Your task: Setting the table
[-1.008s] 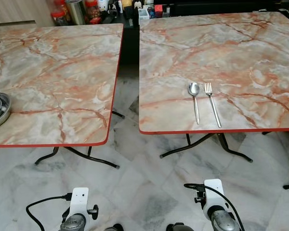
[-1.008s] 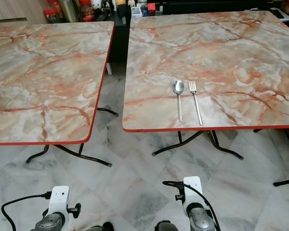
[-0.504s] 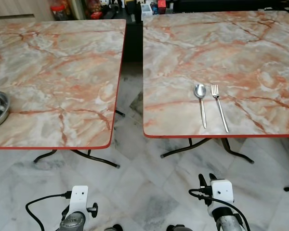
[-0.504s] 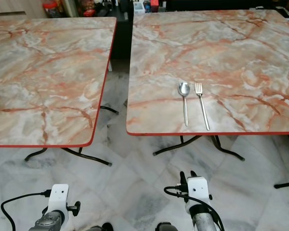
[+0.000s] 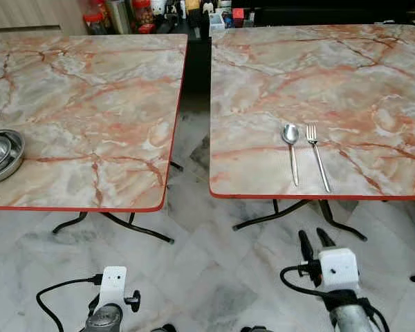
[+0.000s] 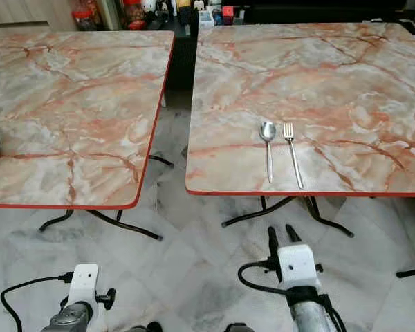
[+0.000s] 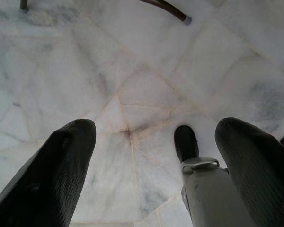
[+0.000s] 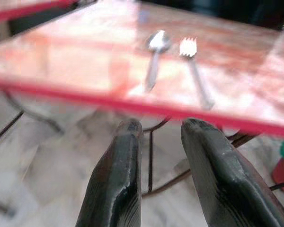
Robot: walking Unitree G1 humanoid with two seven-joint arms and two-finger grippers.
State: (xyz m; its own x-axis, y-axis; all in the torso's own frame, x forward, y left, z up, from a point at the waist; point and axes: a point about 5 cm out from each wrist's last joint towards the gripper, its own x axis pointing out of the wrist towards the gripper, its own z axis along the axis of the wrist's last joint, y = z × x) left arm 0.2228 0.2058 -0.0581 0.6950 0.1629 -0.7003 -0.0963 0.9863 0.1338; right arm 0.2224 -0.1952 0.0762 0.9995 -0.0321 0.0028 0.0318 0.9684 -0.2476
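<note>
A metal spoon [image 5: 291, 142] and a fork [image 5: 316, 158] lie side by side near the front edge of the right marble table [image 5: 263, 166], handles toward me. My right gripper [image 5: 315, 241] is raised below and in front of that edge. Its fingers [image 8: 128, 142] point at the cutlery, stand a little apart and hold nothing. Stacked steel bowls [image 5: 0, 153] rest at the left edge of the left marble table [image 5: 90, 124]. My left arm [image 5: 111, 304] hangs low. The left gripper [image 7: 156, 127] is wide open over the floor.
A narrow gap [image 5: 197, 131] of marble floor runs between the two red-rimmed tables. Black folding legs [image 5: 283, 211] stand under each. Jars and containers [image 5: 124, 14] crowd a dark counter behind. My own foot [image 7: 185, 142] is on the floor tiles.
My right arm has risen and reached forward toward the right table's front edge. The view has shifted slightly, bringing more of the bowls into sight. The left arm has not moved.
</note>
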